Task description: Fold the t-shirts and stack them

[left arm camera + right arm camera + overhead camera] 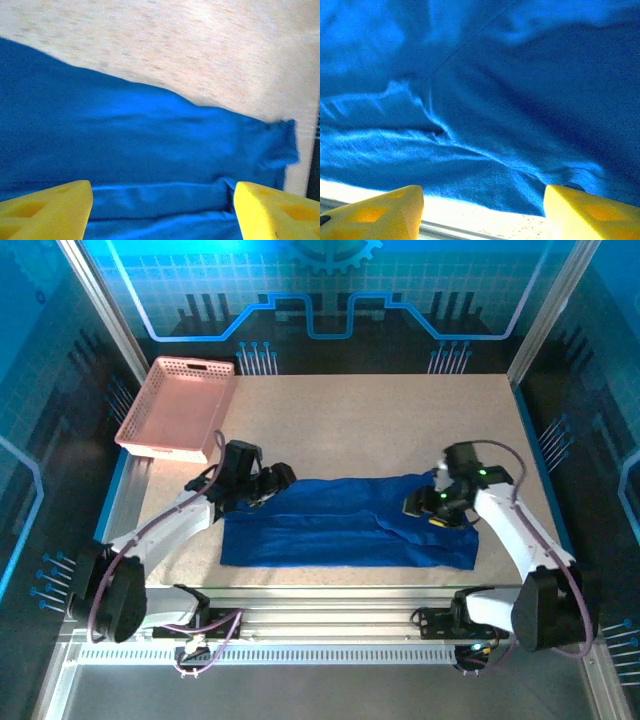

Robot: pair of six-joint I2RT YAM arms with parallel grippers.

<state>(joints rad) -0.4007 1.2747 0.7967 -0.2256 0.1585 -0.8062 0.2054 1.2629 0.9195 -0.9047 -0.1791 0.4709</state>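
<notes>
Left end effector [278, 480] and right end effector [422, 506] were both spread, pinching nothing. T-shirt [340, 530] lay close to the tabletop [400, 420] edge; a snagging finger could've dragged the fold open.

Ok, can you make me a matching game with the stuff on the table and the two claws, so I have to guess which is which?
Things:
1. t-shirt
2. basket
3. left claw
4. right claw

Places and looks:
A. pink, at the far left corner of the table
B. open, at the shirt's right end
C. blue, lying flat across the near half of the table
D. open, at the shirt's left end

Right pairs: 1-C, 2-A, 3-D, 4-B.
</notes>
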